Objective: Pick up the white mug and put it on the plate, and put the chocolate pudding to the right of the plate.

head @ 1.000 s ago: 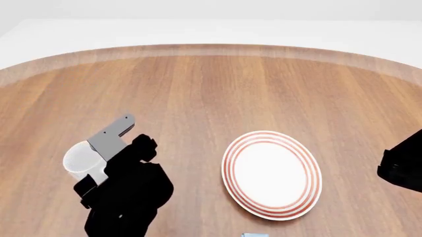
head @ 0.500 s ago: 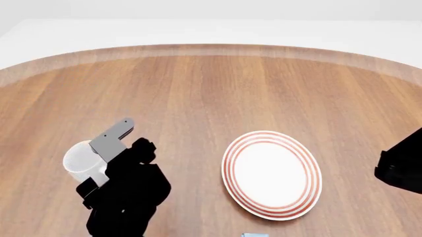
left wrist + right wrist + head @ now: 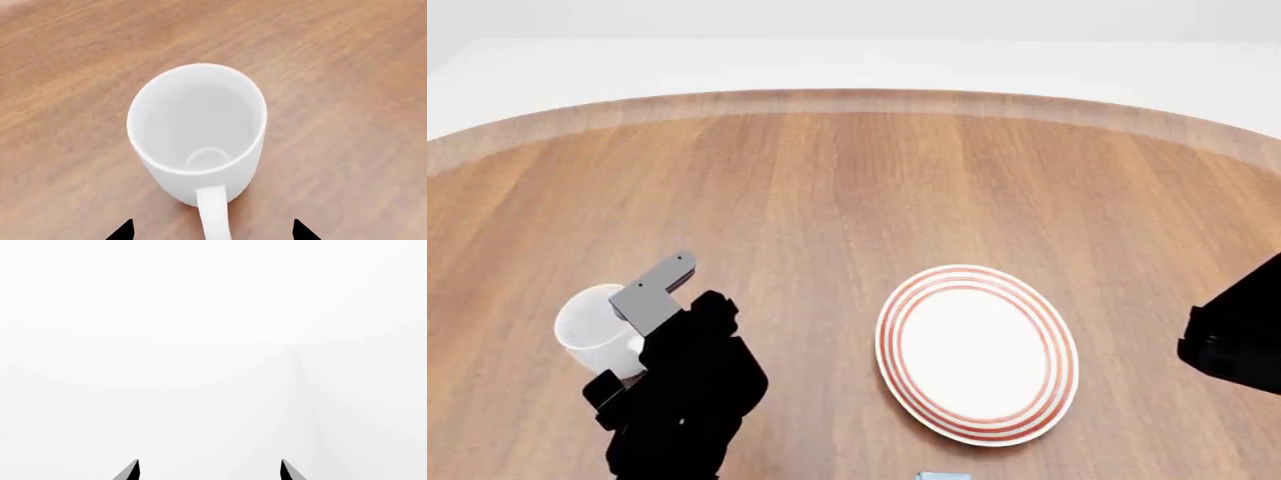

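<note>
Item: plain glossy white ceramic mug (image 3: pixel 197 132), upright on the brown wooden tabletop (image 3: pixel 854 190), well left of the round white plate with red concentric rings (image 3: pixel 977 352). Its loop handle (image 3: pixel 213 212) pointed toward the left gripper (image 3: pixel 212 231), lying between the parted fingertips (image 3: pixel 123 231); contact could not be told. Right gripper (image 3: pixel 209 471): jaws apart, holding nothing, facing blank white.
</note>
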{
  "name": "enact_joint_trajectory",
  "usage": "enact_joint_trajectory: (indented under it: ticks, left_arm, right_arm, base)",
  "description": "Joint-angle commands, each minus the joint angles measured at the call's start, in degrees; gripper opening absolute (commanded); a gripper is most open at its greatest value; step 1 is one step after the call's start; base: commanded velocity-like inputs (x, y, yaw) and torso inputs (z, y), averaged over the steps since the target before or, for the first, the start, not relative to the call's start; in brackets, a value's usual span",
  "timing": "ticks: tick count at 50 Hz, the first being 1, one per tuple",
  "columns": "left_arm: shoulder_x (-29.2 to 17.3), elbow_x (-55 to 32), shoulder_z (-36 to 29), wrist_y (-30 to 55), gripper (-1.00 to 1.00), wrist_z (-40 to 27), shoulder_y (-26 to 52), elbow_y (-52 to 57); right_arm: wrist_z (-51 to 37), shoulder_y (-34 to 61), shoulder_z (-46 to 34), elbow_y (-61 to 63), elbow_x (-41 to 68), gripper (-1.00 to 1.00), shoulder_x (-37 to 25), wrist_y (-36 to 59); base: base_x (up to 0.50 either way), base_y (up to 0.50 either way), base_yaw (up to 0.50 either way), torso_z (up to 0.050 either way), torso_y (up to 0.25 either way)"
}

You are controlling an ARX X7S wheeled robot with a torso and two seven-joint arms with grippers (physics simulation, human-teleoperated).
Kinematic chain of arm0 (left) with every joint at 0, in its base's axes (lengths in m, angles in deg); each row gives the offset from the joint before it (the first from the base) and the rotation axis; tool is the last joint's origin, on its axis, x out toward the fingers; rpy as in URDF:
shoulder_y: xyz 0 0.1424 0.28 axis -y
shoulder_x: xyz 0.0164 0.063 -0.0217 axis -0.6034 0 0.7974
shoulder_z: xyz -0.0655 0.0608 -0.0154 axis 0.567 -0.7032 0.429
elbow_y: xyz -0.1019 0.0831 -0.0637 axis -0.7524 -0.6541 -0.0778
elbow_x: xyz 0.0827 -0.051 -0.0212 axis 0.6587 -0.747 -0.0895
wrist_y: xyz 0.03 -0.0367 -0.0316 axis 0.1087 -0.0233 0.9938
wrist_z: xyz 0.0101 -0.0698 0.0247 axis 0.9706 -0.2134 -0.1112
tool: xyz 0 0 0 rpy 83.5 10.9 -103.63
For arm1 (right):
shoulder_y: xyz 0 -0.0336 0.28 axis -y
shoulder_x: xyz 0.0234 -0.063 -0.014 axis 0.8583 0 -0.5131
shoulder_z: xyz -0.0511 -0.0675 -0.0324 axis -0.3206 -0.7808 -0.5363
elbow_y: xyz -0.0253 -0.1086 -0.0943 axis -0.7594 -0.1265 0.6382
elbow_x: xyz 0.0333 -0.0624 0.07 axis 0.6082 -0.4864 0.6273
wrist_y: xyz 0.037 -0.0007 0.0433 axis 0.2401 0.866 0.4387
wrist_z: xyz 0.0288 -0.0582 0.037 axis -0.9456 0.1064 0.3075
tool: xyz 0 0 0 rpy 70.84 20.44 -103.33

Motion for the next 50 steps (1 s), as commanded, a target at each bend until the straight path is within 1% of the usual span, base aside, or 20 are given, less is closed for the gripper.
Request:
enact_joint_trajectory:
  ticks: [1, 18, 19, 28, 38, 50]
  left_arm:
    - [-0.18, -0.13, -0.48, -1.5, 1.0, 1.13, 0.43, -2.73]
    - [-0.41, -0.29, -0.99, -3.82, 1.0, 3.06, 1.33, -6.64]
    - [-0.44, -0.43, -0.96, -3.74, -1.0, 2.91, 1.18, -6.48]
    - [-0.51, -0.95, -1.15, -4.49, -1.0, 3.81, 1.52, -7.63]
    - [-0.84, -1.22, -1.5, -4.52, -1.0, 3.33, 1.6, -7.55]
    - [-1.39, -1.53, -2.13, -4.51, -1.0, 3.23, 1.83, -6.09]
  right_arm:
    - [-0.14, -0.07, -0.23, 0.13, -0.01, 1.0, -0.25, 0.18]
    - [-0.32, -0.21, -0.7, 0.21, -0.14, 1.0, -0.49, 0.27]
    - [-0.33, -0.19, -0.74, 0.18, -0.1, 1.0, -0.52, 0.31]
    - [-0.41, -0.18, -1.04, 0.02, -0.15, 1.0, -0.59, 0.21]
    - [-0.48, -0.33, -1.17, -0.14, 0.01, 1.0, -0.69, -0.1]
    - [-0.68, -0.33, -1.18, -0.3, 0.12, 1.0, -0.87, -0.15]
  base:
    - [0.0, 0.0, 0.0, 0.0, 0.0]
    - [0.0, 0.0, 0.0, 0.0, 0.0]
    - [0.0, 0.0, 0.0, 0.0, 0.0]
    - [0.0, 0.0, 0.0, 0.0, 0.0]
    - [0.0, 0.0, 0.0, 0.0, 0.0]
    - [0.0, 0.0, 0.0, 0.0, 0.0]
